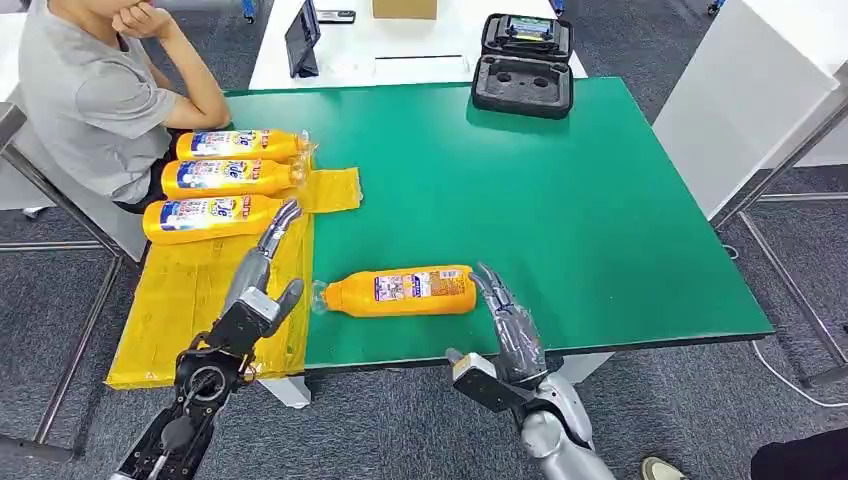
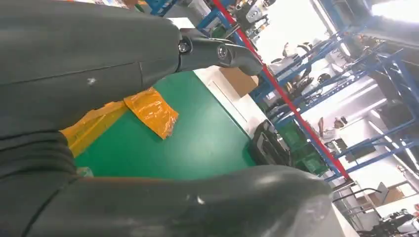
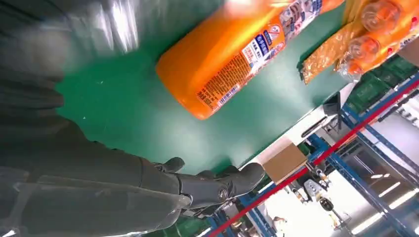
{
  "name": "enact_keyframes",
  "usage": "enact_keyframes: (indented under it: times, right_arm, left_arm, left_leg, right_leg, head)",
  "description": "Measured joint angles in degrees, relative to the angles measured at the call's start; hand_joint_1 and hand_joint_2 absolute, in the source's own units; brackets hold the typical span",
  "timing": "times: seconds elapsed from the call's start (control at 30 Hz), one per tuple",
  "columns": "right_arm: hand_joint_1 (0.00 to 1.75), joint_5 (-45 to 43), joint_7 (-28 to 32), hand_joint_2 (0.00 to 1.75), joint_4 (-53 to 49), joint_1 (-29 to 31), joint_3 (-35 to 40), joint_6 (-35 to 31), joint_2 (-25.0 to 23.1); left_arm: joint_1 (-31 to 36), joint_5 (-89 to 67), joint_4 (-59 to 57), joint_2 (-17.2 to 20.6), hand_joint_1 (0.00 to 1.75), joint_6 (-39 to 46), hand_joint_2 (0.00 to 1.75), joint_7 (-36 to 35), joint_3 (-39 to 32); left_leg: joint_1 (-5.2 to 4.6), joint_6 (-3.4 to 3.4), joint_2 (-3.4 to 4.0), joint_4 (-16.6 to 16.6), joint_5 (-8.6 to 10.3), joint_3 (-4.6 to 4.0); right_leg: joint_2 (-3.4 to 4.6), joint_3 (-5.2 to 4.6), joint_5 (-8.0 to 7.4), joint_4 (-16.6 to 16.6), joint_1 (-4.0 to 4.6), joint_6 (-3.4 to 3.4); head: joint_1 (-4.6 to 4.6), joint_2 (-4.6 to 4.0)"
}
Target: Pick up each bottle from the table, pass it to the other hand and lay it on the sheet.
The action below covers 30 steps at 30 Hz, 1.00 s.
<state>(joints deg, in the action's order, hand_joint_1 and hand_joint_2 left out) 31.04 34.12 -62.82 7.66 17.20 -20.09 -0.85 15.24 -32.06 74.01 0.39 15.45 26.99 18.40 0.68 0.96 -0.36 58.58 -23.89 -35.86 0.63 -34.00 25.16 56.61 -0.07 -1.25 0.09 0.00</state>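
Observation:
An orange bottle lies on its side on the green table, near the front edge, its cap toward the yellow sheet. My right hand is open just beside the bottle's base, fingers stretched out; the same bottle appears close in the right wrist view. Three more orange bottles lie side by side on the sheet's far part. My left hand hovers open over the sheet, fingers pointing at the nearest of those three. A corner of the sheet appears in the left wrist view.
A person in a grey shirt sits at the table's left, close to the sheet. A black open case stands at the table's far edge. A white table lies beyond with a tablet and a cardboard box.

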Motion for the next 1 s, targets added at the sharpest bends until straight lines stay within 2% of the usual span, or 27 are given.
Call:
enact_keyframes:
  times: [0.7,1.0]
  right_arm:
    - [0.0,1.0,-0.4,1.75,1.9,1.0,0.2,1.1,0.3]
    - [0.0,4.5,-2.4,1.75,8.3,7.5,1.9,5.0,0.6]
  left_arm:
    - [0.2,0.1,-0.9,-0.3,0.0,-0.2,0.0,0.4,0.6]
    - [1.3,0.8,-1.2,-2.6,0.0,-1.7,0.0,0.9,0.9]
  left_leg:
    - [0.0,0.0,0.0,0.0,0.0,0.0]
    - [-0.01,0.02,-0.01,0.0,0.06,0.0]
  right_leg:
    - [0.0,0.0,0.0,0.0,0.0,0.0]
    - [0.0,0.01,-0.1,0.0,0.0,0.11]
  head:
    - [0.0,0.0]
    - [0.0,0.0]
